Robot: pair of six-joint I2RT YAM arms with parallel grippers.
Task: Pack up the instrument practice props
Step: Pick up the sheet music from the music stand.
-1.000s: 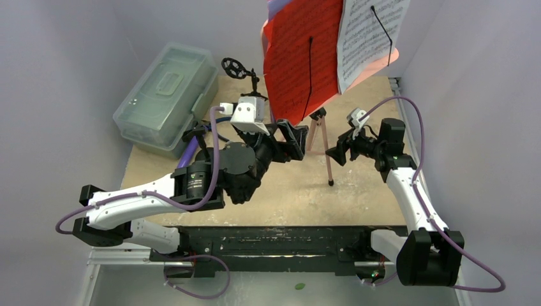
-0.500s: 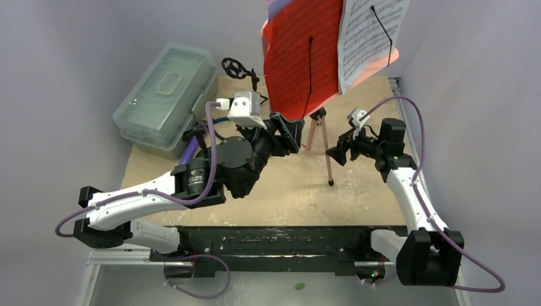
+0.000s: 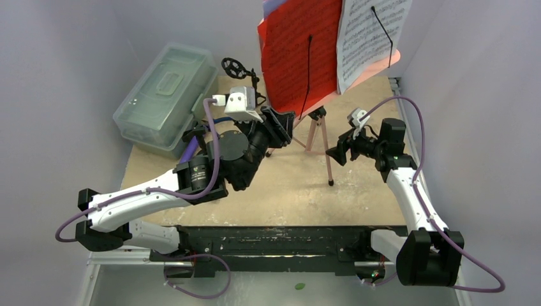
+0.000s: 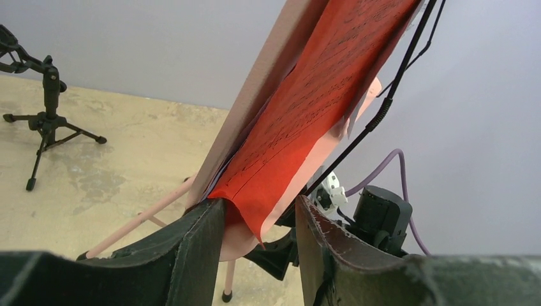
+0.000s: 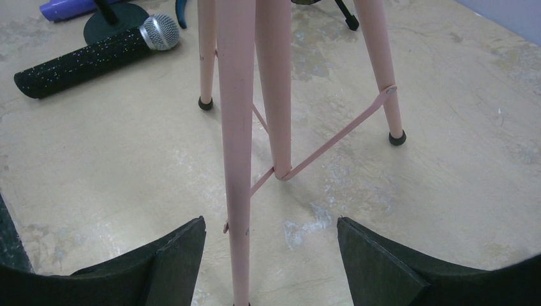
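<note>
**Left hand at the red page's corner, right hand astride a rack leg**

From above: the pink music rack (image 3: 318,135) stands on its tripod legs toward the back of the table (image 3: 287,188). It carries a red page (image 3: 295,54) and a white page (image 3: 371,38), each crossed by a black wire clip. A lilac page (image 3: 270,7) peeks out at the top behind the red one. The left hand (image 3: 282,120) reaches up to the red page's lower edge. The right hand (image 3: 334,153) sits low beside the rack's legs. A clear plastic case (image 3: 164,94) lies shut at the far left, and a black mic tripod (image 3: 237,69) stands just behind the left arm.

Left wrist: the left hand's fingers (image 4: 203,242) stand partly apart, with the red page's lower corner hanging in the gap between them. I see no firm pinch on it. The black mic tripod is well off to the left.

Right wrist: the right hand's fingers (image 5: 178,255) are spread wide, one on each side of a pink leg, clear of it and holding nothing. Beyond the legs, a black-silver microphone (image 5: 96,57) lies flat on the table, with a purple microphone (image 5: 67,8) near it at the frame's top edge.
</note>
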